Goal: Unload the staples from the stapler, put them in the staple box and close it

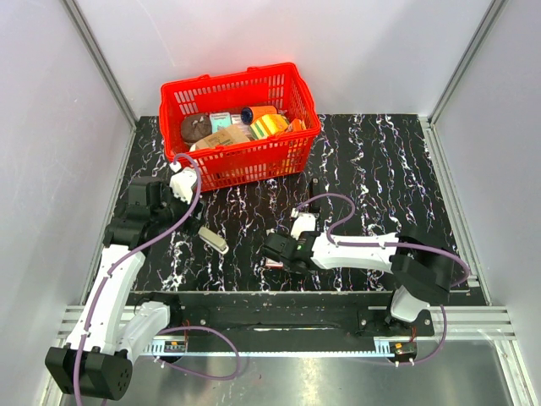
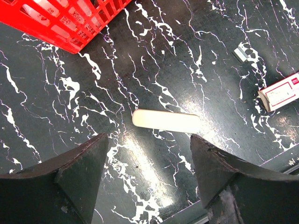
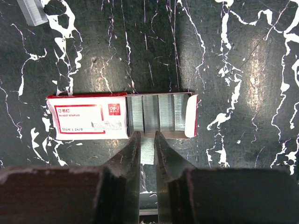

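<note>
Clamped narrow on a strip of staples [image 3: 147, 153], the right gripper [image 3: 147, 140] — tips right at the open end of the staple box [image 3: 88, 117], flat on the marbled table [image 3: 243, 56]. Spread wide, the left gripper [image 2: 148, 140], hovering over the cream stapler [image 2: 166, 122] — not touching it. Near the box, another loose strip [image 3: 32, 11]. At the back, a red basket [image 1: 254, 161].

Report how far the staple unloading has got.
Done, apparently: a staple strip is out, pinched in the right tool at the open box. In hand: setting it into the box. Left: release it; a second strip lies loose. The stapler lies before the open left tool.
</note>
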Robot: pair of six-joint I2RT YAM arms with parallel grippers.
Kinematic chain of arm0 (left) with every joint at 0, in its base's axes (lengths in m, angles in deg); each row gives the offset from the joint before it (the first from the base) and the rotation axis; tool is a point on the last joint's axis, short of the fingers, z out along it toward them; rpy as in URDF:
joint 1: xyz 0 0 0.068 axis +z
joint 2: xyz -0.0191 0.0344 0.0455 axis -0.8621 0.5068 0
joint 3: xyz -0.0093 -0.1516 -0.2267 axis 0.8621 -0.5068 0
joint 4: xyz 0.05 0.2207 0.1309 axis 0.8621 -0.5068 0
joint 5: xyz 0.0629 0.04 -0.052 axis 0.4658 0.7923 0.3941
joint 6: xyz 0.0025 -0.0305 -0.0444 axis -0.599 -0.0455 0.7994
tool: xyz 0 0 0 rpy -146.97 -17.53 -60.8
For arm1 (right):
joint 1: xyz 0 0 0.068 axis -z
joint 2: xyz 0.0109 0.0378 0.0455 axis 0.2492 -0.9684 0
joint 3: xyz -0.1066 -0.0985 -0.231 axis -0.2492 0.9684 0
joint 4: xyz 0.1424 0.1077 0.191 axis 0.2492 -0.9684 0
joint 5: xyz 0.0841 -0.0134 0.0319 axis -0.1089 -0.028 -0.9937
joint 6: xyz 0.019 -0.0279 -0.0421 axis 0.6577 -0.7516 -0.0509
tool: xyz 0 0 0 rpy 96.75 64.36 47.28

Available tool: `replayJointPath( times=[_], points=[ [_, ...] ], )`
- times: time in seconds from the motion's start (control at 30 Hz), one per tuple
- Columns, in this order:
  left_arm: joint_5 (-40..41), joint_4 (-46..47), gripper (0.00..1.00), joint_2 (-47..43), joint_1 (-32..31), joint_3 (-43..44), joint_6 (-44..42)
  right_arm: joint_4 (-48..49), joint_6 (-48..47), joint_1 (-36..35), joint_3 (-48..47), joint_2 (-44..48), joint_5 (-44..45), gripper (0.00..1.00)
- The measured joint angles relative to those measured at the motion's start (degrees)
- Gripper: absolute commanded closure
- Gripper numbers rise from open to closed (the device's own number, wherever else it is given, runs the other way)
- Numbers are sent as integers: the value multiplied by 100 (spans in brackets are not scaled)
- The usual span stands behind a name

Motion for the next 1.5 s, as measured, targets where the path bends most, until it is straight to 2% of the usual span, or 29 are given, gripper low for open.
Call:
replayJointPath(
  times=[0.3,1.5],
  points=[
    [-2,4,24,0,0,-9,0,2,-28,-2,0,-90,0,89],
    [-83,48,24,-11,0,-197,7,2,-396,-2,-138,-96,181,88]
  ],
)
